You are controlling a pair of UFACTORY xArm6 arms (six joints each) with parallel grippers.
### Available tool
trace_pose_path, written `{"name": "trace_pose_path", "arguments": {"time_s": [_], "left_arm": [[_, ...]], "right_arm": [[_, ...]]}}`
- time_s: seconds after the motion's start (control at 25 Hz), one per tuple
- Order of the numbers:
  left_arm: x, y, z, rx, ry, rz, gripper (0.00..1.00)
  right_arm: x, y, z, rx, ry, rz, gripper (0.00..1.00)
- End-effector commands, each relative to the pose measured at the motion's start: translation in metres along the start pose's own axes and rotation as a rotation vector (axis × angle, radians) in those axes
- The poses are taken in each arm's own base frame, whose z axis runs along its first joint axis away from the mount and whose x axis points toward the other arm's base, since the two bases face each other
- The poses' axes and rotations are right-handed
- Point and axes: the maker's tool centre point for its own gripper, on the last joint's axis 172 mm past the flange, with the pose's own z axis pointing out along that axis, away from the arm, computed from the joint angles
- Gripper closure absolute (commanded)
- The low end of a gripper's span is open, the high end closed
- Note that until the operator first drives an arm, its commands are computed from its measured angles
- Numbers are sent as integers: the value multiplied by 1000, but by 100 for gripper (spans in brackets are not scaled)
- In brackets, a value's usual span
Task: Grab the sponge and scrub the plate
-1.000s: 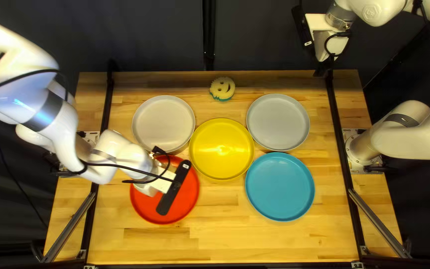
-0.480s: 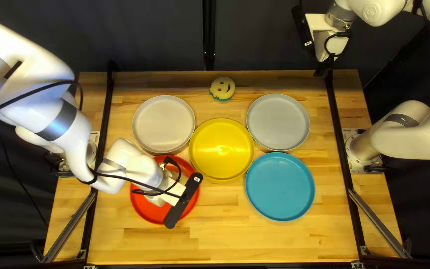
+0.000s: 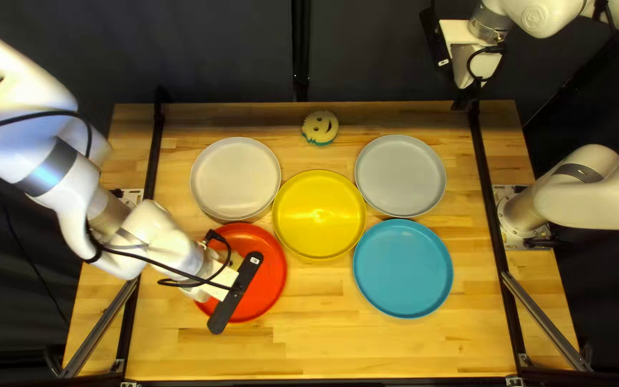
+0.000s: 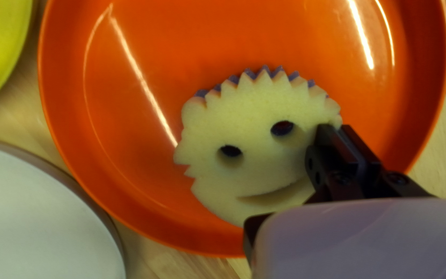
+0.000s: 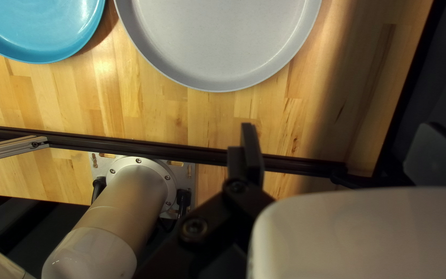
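In the top left view my left gripper (image 3: 221, 283) is over the red plate (image 3: 265, 276), hiding the sponge it holds. The left wrist view has my left gripper (image 4: 343, 147) with its fingers close together, pinching the edge of a round yellow smiley sponge (image 4: 249, 155) with a purple underside. That sponge lies within the plate's rim (image 4: 68, 139); its contact with the plate cannot be told. My right gripper (image 3: 476, 66) is raised near the table's far right corner. The right wrist view shows my right gripper (image 5: 339, 150) open, nothing between its widely parted fingers.
A second smiley sponge (image 3: 320, 127) sits near the far edge. Around the red plate are a whitish plate (image 3: 236, 178) and a yellow plate (image 3: 319, 215); farther right are a grey plate (image 3: 400, 176) and a blue plate (image 3: 402, 269).
My left gripper first shifted right and toward the near edge over the red plate, then went back left, now farther left than a second ago. The right arm has stayed still.
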Motion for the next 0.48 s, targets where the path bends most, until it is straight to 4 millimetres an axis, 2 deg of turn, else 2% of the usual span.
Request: {"name": "trace_pose_path", "arguments": {"time_s": [0.04,0.2,0.36,0.48], "left_arm": [[23,-10,2,2,15,12,100],[53,-24,9,7,26,46,100],[78,-29,5,16,40,75,100],[83,-27,4,23,46,90,100]], "right_arm": [[0,0,0,0,0,0,0],[0,0,0,0,0,0,0],[0,0,0,0,0,0,0],[0,0,0,0,0,0,0]]}}
